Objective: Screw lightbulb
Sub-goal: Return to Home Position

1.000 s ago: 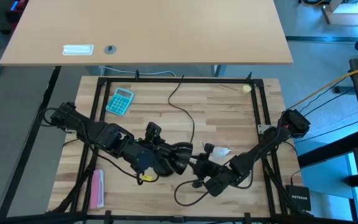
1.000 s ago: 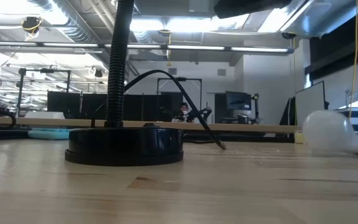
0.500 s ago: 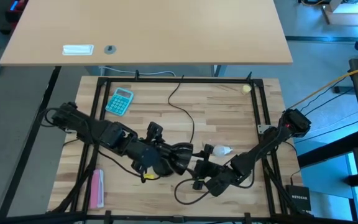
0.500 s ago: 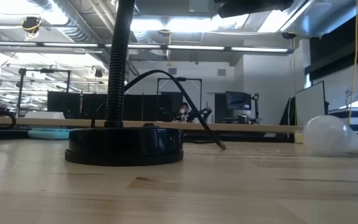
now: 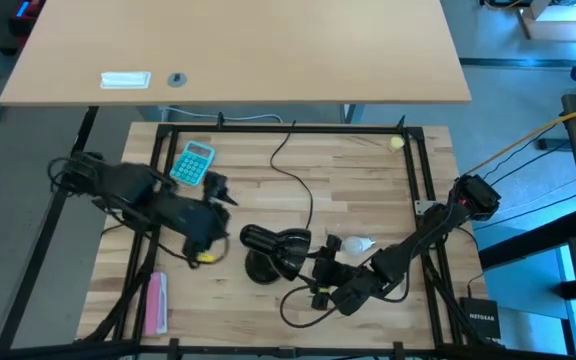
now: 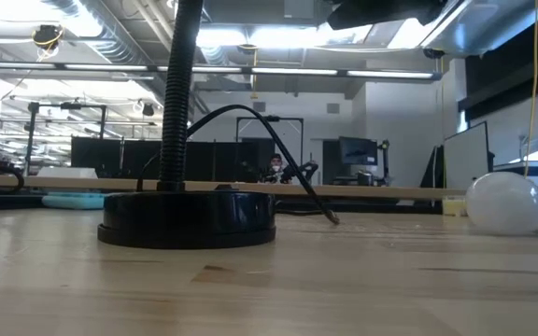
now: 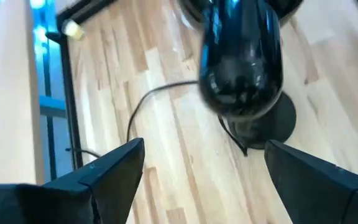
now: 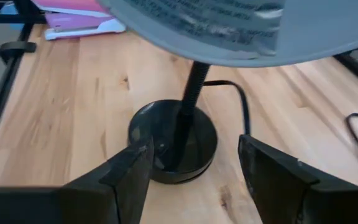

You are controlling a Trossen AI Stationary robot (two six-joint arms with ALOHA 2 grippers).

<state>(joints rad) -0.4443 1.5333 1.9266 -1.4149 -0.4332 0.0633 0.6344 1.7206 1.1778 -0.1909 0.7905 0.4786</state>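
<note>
The black desk lamp stands mid-table on its round base [image 5: 261,266], with its shade [image 5: 278,243] bent low over it. The white lightbulb [image 5: 356,244] lies on its side on the wood right of the lamp, its rounded side on the table [image 6: 514,203]. My left gripper [image 5: 226,228] hovers open left of the lamp, and the shade [image 7: 241,56] shows ahead of its fingers. My right gripper [image 5: 318,280] is open just right of the base, under the shade's rim [image 8: 197,28]. The neck and base [image 8: 174,144] show beyond its fingers.
The lamp's cord [image 5: 303,185] runs to the far edge. A teal calculator [image 5: 193,162] lies far left, a pink item [image 5: 156,303] near left, a small yellow ball [image 5: 396,143] far right. Black frame rails [image 5: 158,200] border the table.
My left gripper has let go of the lamp's shade and drawn back up and toward the table's left edge. The lamp stays standing. The lightbulb has shifted a little on the table beside my right gripper, which has kept its place.
</note>
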